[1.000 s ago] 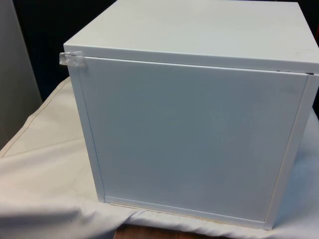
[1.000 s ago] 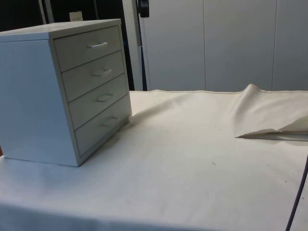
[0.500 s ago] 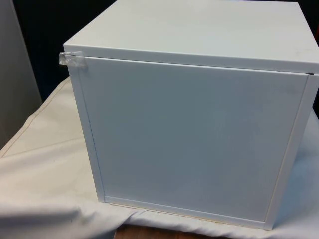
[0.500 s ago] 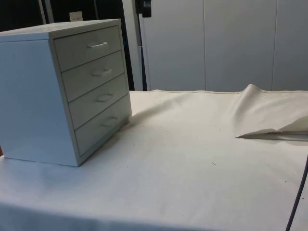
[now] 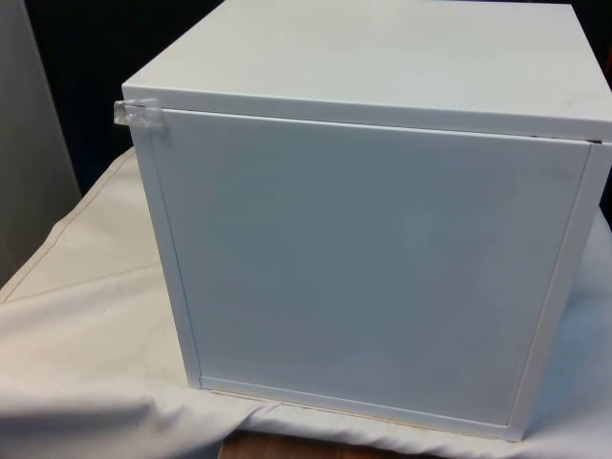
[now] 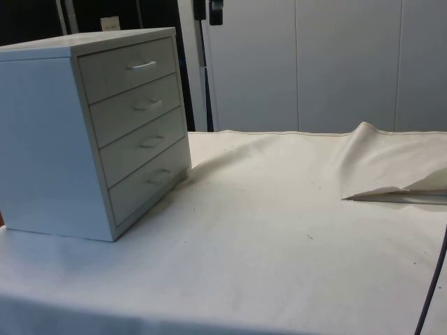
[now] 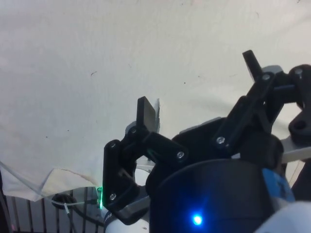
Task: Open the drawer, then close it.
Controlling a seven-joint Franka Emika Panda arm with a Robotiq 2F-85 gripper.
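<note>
- Up at the top edge of the side view, the black gripper (image 6: 212, 10) has turned a little since one second ago.
- Nothing else has moved: the chest of drawers (image 6: 91, 129) sits where it did, near the table's end, on the white cloth (image 6: 279, 230).
- Its plain white back (image 5: 373, 268) faces the front view, with a bit of clear tape (image 5: 139, 113) on one top corner.
- Four drawers are stacked on its front, and all four are pushed in flat.
- The top drawer (image 6: 129, 68) has a small white handle (image 6: 142, 65), and so do the three below it.
- The gripper hangs high above the cloth, well apart from the chest.
- In the wrist view the gripper (image 7: 199, 85) has its two black fingers (image 7: 146, 115) spread wide, with nothing held between them.
- A fold of cloth (image 6: 380, 167) lifts up at the table's far side.
</note>
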